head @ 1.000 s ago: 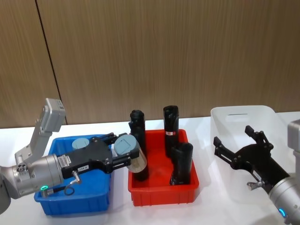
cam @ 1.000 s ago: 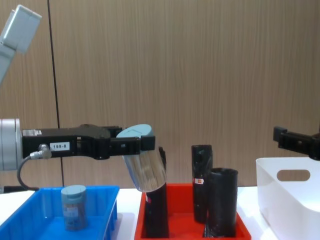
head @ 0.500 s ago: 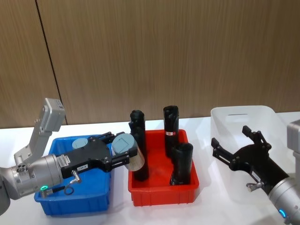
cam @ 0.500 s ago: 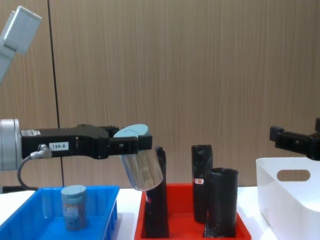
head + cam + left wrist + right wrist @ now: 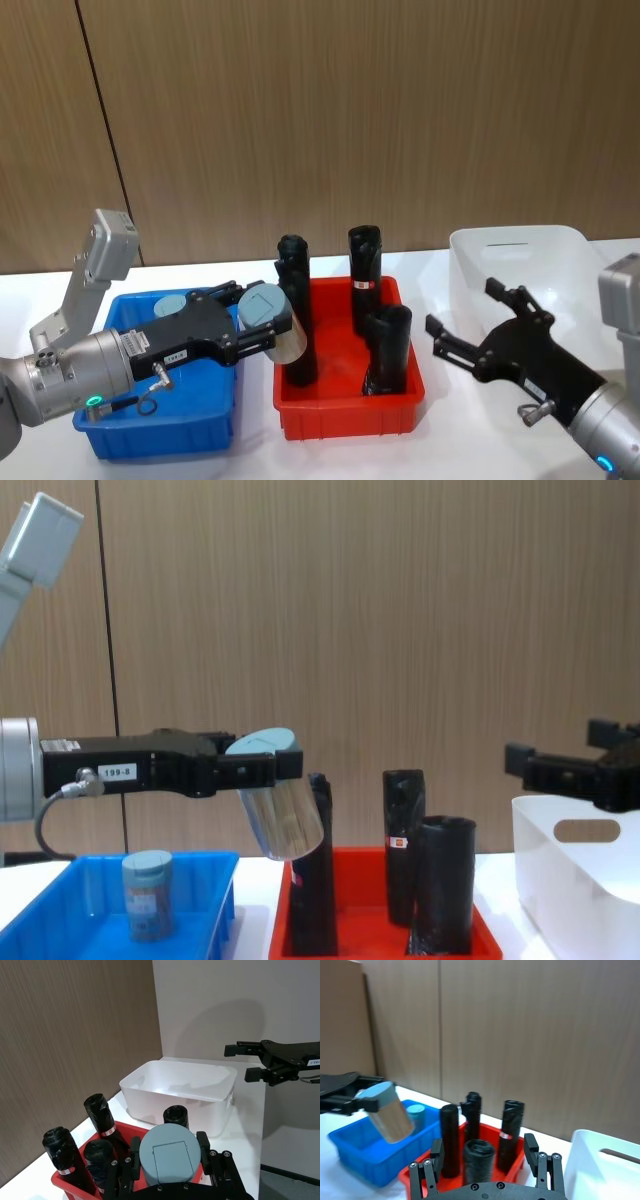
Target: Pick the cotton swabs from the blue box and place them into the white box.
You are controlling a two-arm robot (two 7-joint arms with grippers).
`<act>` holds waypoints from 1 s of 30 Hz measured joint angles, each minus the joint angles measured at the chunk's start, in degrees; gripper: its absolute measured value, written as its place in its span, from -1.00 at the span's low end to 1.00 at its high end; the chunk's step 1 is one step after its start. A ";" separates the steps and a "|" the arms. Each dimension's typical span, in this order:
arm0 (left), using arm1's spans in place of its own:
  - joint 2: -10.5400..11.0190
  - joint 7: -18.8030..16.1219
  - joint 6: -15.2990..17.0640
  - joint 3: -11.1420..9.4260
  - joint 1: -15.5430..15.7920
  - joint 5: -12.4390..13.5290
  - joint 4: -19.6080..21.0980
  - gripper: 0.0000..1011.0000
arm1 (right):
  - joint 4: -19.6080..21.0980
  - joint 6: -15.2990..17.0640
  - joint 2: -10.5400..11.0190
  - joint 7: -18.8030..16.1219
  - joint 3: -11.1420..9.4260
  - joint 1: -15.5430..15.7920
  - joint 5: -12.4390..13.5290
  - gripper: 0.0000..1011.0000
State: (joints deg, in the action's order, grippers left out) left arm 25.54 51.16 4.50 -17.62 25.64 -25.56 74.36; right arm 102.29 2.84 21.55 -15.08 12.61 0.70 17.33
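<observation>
The left hand (image 5: 272, 763) is clenched on a tub of cotton swabs (image 5: 283, 820), its fingers (image 5: 288, 764) pinching the tub at the pale blue-grey lid. The tub hangs in the air, tilted so that its see-through body slants down toward the red tray (image 5: 345, 415). It sits above the tray's left edge, just past the right wall of the blue box (image 5: 160, 435). It is right beside the nearest of the black rolls (image 5: 296, 300), though whether the two touch is hard to tell from these angles. A second tub of cotton swabs (image 5: 147, 893) stands upright inside the blue box. The right hand (image 5: 462, 306) hovers with its fingers spread and grasping nothing, above the counter (image 5: 255, 440) between the red tray and the white box (image 5: 520, 245), just in front of that box's left side. The white box stands at the far right of the counter, well apart from the held tub.
</observation>
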 joint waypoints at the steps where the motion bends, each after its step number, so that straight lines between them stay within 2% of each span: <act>1: 0.01 -0.03 0.00 0.00 0.00 0.00 0.01 0.33 | 0.06 0.29 0.21 -1.33 0.00 -0.09 0.03 0.98; 8: 0.05 -0.17 0.02 0.00 -0.04 0.00 0.06 0.33 | 0.16 1.87 0.93 -7.64 0.34 -1.16 -0.08 0.98; 16: 0.05 -0.24 0.02 0.00 -0.07 0.01 0.09 0.33 | -0.71 3.52 0.52 -12.25 1.21 -2.83 -1.42 0.98; 25: 0.05 -0.31 0.02 0.01 -0.07 0.01 0.09 0.33 | -3.10 5.32 -1.31 -17.31 2.98 -5.96 -4.26 0.98; 30: 0.05 -0.33 0.02 0.01 -0.07 0.01 0.09 0.33 | -4.69 5.73 -2.33 -18.85 3.72 -7.59 -5.53 0.98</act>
State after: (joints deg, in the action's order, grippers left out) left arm 25.59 50.84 4.52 -17.61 25.57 -25.55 74.45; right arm 97.61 8.58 19.22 -33.93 16.34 -6.89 11.80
